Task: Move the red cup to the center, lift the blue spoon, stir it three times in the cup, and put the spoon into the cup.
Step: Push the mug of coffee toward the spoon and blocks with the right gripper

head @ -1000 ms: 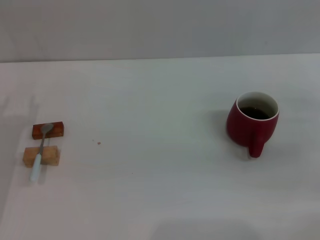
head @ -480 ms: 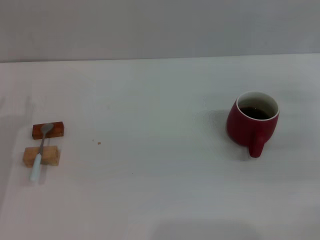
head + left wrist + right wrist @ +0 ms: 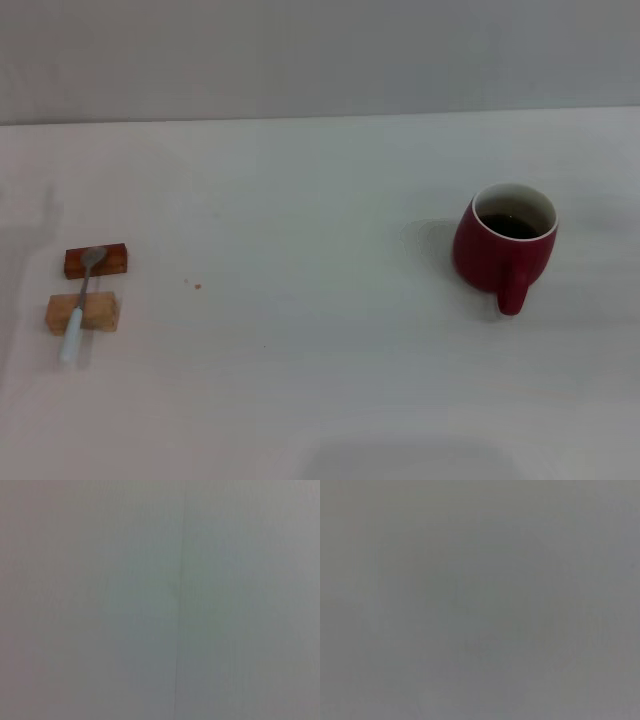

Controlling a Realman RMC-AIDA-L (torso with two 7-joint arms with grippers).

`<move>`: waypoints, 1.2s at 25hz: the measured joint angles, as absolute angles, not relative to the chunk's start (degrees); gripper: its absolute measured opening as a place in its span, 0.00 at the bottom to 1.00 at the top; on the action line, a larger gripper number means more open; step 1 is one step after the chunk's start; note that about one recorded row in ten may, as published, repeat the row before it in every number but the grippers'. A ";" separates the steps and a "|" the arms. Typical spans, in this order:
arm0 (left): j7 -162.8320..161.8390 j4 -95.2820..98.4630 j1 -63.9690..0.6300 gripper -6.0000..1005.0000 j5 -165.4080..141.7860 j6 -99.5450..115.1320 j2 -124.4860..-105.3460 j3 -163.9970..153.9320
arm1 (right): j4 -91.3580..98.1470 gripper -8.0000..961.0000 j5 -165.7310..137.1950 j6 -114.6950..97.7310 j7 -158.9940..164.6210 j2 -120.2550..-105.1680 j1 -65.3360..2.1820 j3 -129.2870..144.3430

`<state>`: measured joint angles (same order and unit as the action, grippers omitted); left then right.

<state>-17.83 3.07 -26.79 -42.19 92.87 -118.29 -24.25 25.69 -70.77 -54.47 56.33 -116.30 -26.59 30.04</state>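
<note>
Resting across two blocks (image 3: pixel 85 285), blue spoon (image 3: pixel 80 303).

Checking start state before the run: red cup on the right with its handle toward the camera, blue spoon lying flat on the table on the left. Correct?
One error: the blue spoon is not flat on the table. The head view shows it propped across two small wooden blocks, bowl on the darker far block, handle over the lighter near one. The red cup is on the right, handle toward the camera.

A bare test bench or lab-like setup is showing here: a plain white tabletop (image 3: pixel 320 380) is running up to a blank grey wall (image 3: pixel 320 55), carrying only a red cup (image 3: pixel 503 248) and a blue spoon (image 3: pixel 80 300) lying across two small wooden blocks (image 3: pixel 83 312).
</note>
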 joint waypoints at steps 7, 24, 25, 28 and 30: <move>-17.47 3.08 -26.82 0.65 -42.19 91.68 -118.30 -24.09 | 25.54 0.01 -77.17 -53.59 56.53 -116.45 -26.68 30.06; -17.41 4.65 -27.86 0.65 -42.10 90.82 -118.31 -23.80 | 25.22 0.01 -94.75 -52.32 56.22 -117.03 -28.01 35.45; -17.40 4.66 -27.93 0.65 -42.10 90.76 -118.31 -23.71 | 25.22 0.01 -94.90 -52.32 56.21 -117.08 -28.02 36.59; -17.40 4.66 -28.14 0.65 -42.09 90.68 -118.31 -23.55 | 25.22 0.01 -95.40 -52.30 56.15 -117.13 -28.13 38.77; -17.40 4.66 -28.24 0.65 -42.09 90.67 -118.30 -23.55 | 25.22 0.01 -95.50 -52.34 56.12 -117.14 -28.22 39.00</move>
